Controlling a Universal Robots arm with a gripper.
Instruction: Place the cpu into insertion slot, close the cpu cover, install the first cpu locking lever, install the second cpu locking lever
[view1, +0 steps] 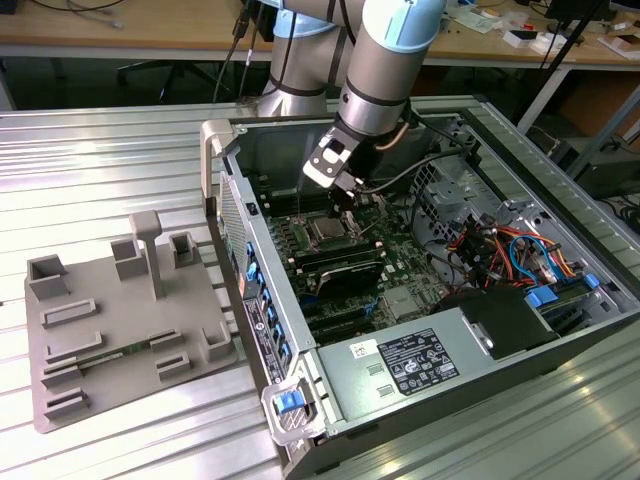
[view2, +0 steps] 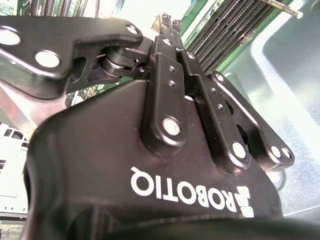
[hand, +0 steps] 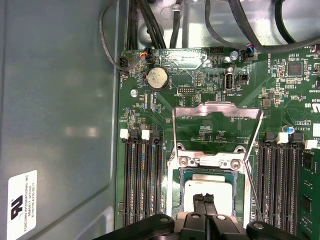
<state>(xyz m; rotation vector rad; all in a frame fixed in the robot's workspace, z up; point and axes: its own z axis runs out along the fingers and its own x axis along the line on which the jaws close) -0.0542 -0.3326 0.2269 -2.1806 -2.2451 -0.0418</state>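
Exterior view: open computer case (view1: 280, 150) on ribbed metal table (view1: 100, 150), gripper (view1: 345, 200) lowered inside. First wrist view: green board (hand: 200, 75), cpu cover (hand: 218, 108) hinged up, insertion slot (hand: 175, 169) uncovered, cpu (hand: 200, 186) lying in it; fingertips (hand: 199, 200) pinched together, empty, just above cpu

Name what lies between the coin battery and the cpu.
In the first wrist view: green board with small parts, then the top bar of the raised cpu cover, between coin battery and cpu.
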